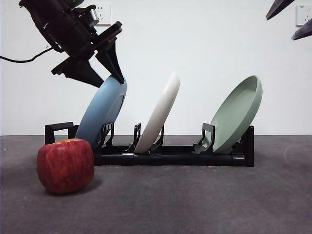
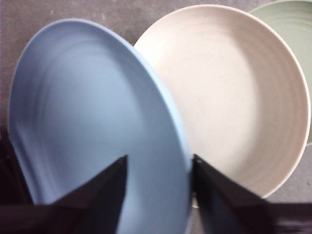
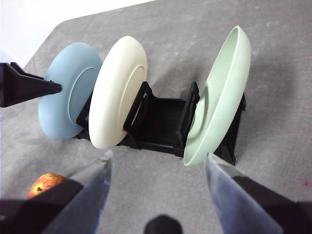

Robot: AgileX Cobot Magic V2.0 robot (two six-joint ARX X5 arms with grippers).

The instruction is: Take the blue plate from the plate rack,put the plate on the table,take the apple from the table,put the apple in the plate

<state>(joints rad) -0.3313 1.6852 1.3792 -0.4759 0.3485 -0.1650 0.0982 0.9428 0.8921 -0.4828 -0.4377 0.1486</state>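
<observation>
- The left gripper (image 1: 108,73) is reaching down from about 11 o'clock in the front view, its jaws standing apart and straddling the top rim of the blue plate (image 1: 102,111); whether the pads are pressing yet is not clear, so this reads as the grasp being set, not finished.
- The blue plate is leaning in the end slot of the plate rack (image 1: 170,156), with the cream-white plate (image 1: 158,114) just beside it toward 3 o'clock and the pale green plate (image 1: 236,114) beyond.
- The apple (image 1: 66,165) is sitting on the table (image 1: 195,200) at about 7 o'clock of the blue plate, near the rack's end.
- The right gripper (image 3: 156,190) is waiting high above the rack, jaws wide apart and holding nothing.
- Risks, as I judge them: a shallow bite on the thin rim is likely to let the plate slip; a tilted lift may be catching the prongs or knocking the cream-white plate; a low swing could be striking the apple.
</observation>
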